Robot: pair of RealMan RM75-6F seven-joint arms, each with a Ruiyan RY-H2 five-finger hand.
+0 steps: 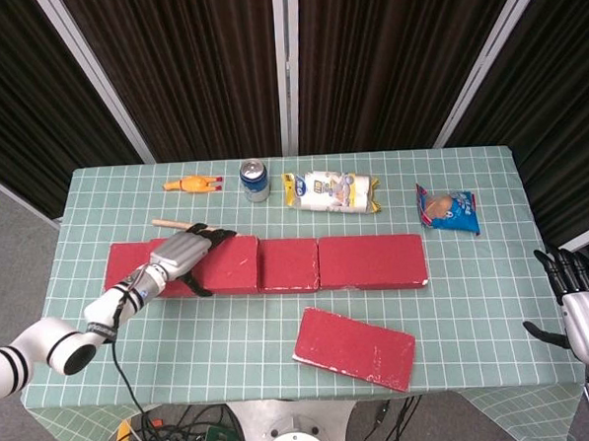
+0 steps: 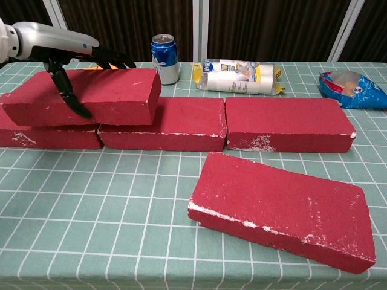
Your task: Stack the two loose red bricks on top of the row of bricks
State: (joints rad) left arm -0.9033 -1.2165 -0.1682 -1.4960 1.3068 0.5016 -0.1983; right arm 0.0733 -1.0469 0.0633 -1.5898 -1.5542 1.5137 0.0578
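A row of red bricks [image 1: 342, 262] [image 2: 284, 124] runs across the middle of the table. My left hand [image 1: 182, 256] [image 2: 66, 51] grips a loose red brick [image 1: 223, 264] [image 2: 91, 96] from above and holds it over the row's left end, across the joint of the left and middle bricks. The chest view shows it just above or touching them. The second loose red brick [image 1: 354, 347] [image 2: 281, 208] lies flat and skewed in front of the row, right of centre. My right hand [image 1: 581, 309] hangs off the table's right edge with fingers apart and nothing in it.
Behind the row are a wooden stick [image 1: 196, 228], a yellow rubber chicken [image 1: 192, 184] [image 2: 109, 70], a soda can [image 1: 255, 180] [image 2: 164, 58], a packet of white paper rolls and a blue snack bag [image 1: 449, 208] [image 2: 354, 87]. A green checked cloth [image 1: 476, 290] covers the table.
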